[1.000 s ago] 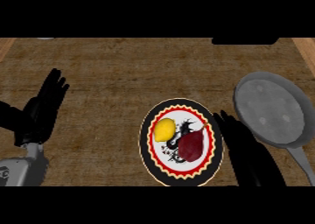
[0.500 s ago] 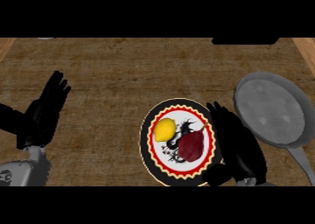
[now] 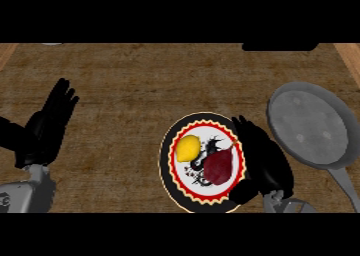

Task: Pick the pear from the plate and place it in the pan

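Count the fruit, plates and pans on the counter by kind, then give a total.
Fruit: 2, a yellow fruit and a dark red pear
Plate: 1
Pan: 1
Total: 4

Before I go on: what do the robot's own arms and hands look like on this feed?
Both hands are plain black, with slim fingers and a thumb: the left hand and the right hand. Each joins a grey, rounded forearm. The left forearm shows more than the right forearm. No cables or sleeves show.
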